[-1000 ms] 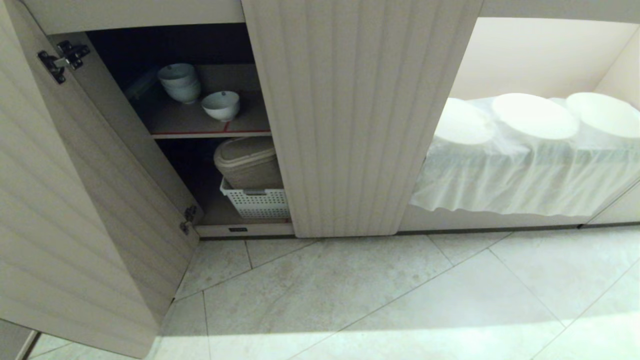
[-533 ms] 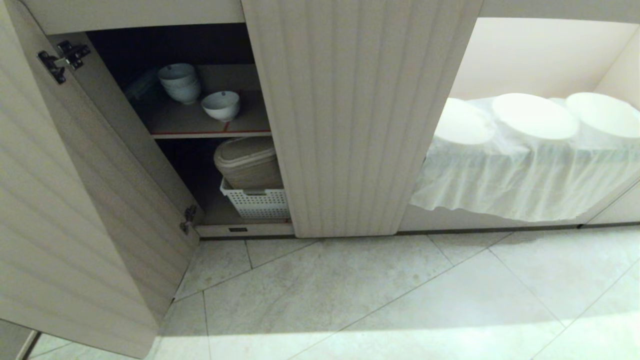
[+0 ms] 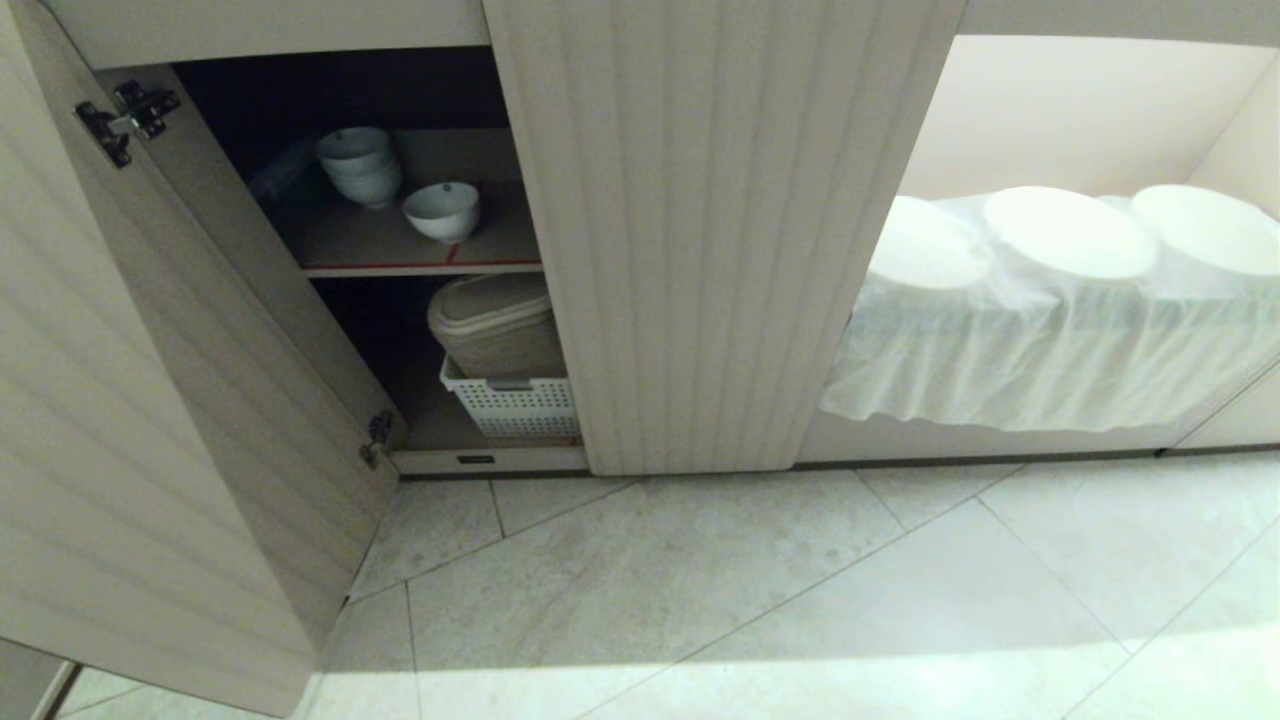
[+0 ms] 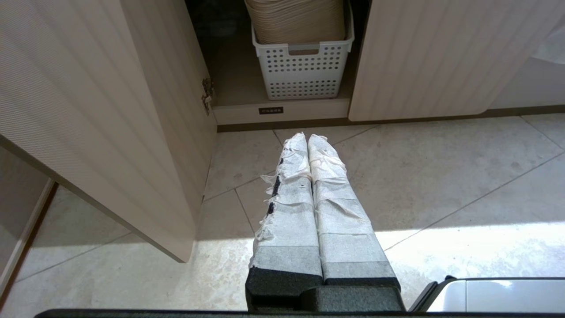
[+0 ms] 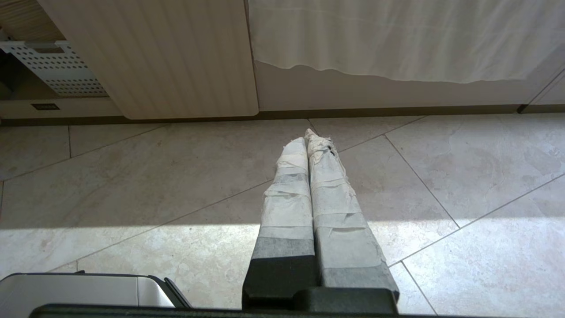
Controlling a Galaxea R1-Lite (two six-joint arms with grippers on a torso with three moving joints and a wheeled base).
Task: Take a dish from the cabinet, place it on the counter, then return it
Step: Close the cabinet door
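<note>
A: Where is the dish [image 3: 442, 210]?
B: Inside the cabinet [image 3: 720, 230], on the upper red-edged shelf [image 3: 420, 262], upright, near that shelf's front edge. A stack of greyish-white bowls [image 3: 360, 165] stands just behind it on the same shelf, further from the closed door.
A: And below that shelf?
B: A white slotted basket [image 3: 512, 405] with a beige lidded container [image 3: 495, 325] in it, sitting on the cabinet's floor.
A: The doors?
B: One fluted door [image 3: 150, 420] is swung wide open; the one next to the opening is closed.
A: The grippers?
B: The left gripper [image 4: 307, 140] hangs over the tiled floor [image 3: 760, 590] in front of the cabinet's opening, its taped fingers pressed together, holding nothing. The right gripper [image 5: 309, 138] hangs over the floor before the cloth-draped section right of the closed door, fingers likewise pressed together and empty.
</note>
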